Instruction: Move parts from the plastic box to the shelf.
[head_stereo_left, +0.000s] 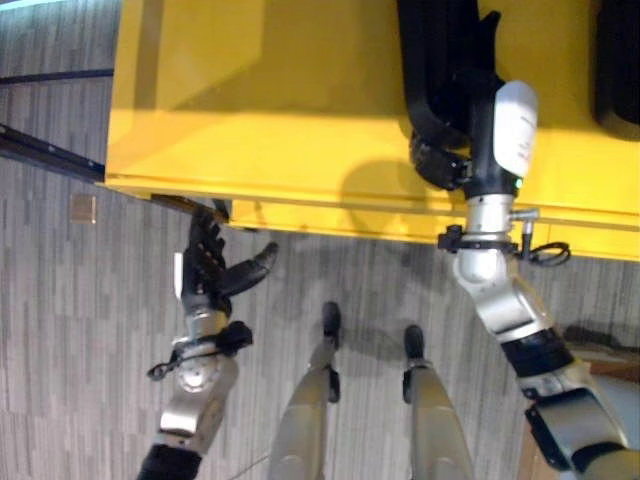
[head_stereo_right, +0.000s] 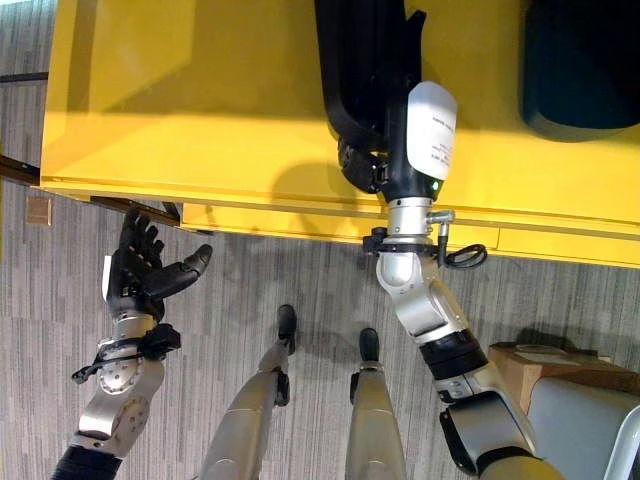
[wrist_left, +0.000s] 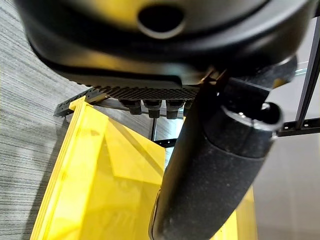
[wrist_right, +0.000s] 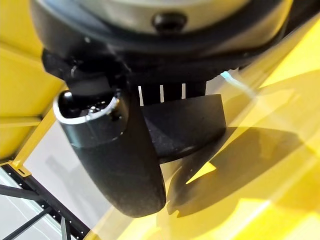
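Observation:
A large yellow shelf spans the upper part of the eye views. On it lies a long black part (head_stereo_left: 435, 50), and my right hand (head_stereo_left: 490, 140) reaches over the front edge with its fingers curled round that part's near end. In the right wrist view the thumb (wrist_right: 115, 165) presses the black part (wrist_right: 185, 125) against the fingers above the yellow shelf. My left hand (head_stereo_left: 210, 265) hangs open over the carpet just outside the shelf's front edge, fingers straight and thumb spread. A second dark part (head_stereo_right: 580, 70) rests on the shelf at the far right.
Black shelf framing (head_stereo_left: 40, 150) runs out from under the shelf on the left and also stands behind the shelf (wrist_left: 305, 75). A cardboard box (head_stereo_right: 560, 370) and a grey container (head_stereo_right: 590, 420) sit on the floor at lower right. A small brown square (head_stereo_left: 83, 208) lies on the carpet.

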